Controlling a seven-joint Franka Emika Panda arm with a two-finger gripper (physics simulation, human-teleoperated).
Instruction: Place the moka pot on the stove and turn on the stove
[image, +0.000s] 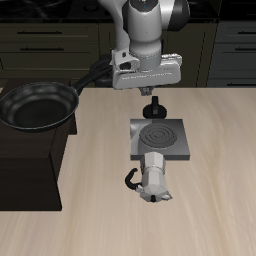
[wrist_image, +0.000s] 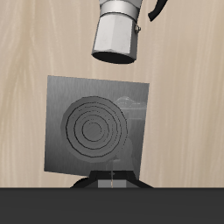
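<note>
I see the pot (image: 155, 178) lying on its side on the bench (image: 220, 200), just past the stove's (image: 160, 139) front edge and not on it, with its black handle (image: 130, 181) sticking out to one side. My tool (image: 154, 108) hangs over the back edge of the stove near the small black knob (wrist_image: 110, 179), holding nothing, and I cannot tell if its fingers are spread or pressed together. A black pan (image: 40, 104) sits far off on a dark cabinet on the bench.
</note>
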